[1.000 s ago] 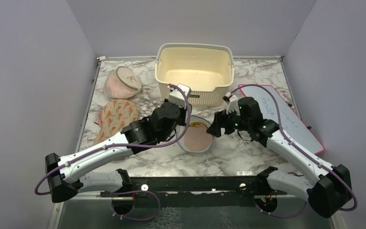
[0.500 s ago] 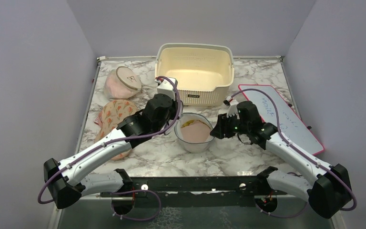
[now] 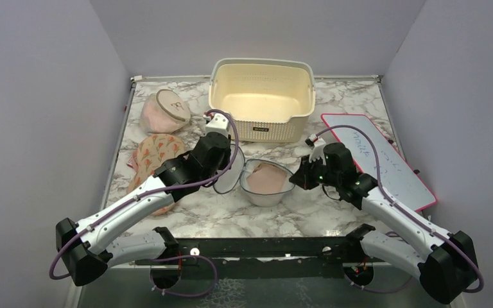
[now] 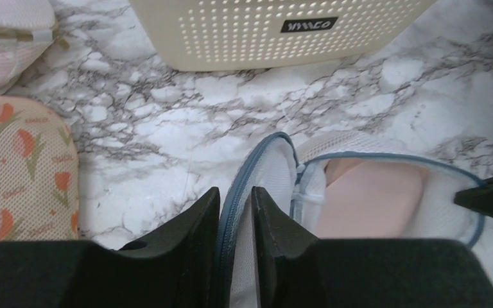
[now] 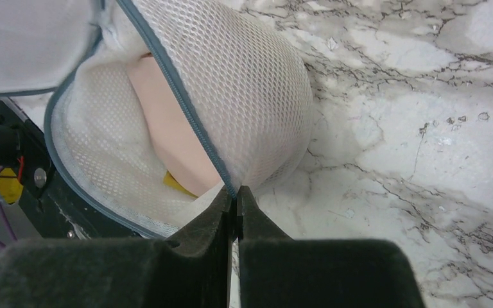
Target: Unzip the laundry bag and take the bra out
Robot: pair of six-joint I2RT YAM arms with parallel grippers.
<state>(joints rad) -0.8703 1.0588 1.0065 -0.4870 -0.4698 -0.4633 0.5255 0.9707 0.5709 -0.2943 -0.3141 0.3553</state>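
The laundry bag stands mid-table, a white mesh drum with a grey zip rim, unzipped, its lid swung out to the left. The pink bra lies inside, uncovered; it also shows as the pink bra and the bra. My left gripper has its jaws close on the lid's zip rim, which runs between the fingertips of the left gripper. My right gripper is shut, and the right gripper pinches the bag's grey zip rim at the right side.
A cream perforated basket stands just behind the bag. A pinkish round bag and a floral mesh pouch lie at the left. A pink-edged whiteboard lies at the right, beside my right arm.
My left gripper has drawn the lid away to the left, uncovering the bra. My right gripper has come in and shut on the bag's right rim. The bag has flattened slightly.
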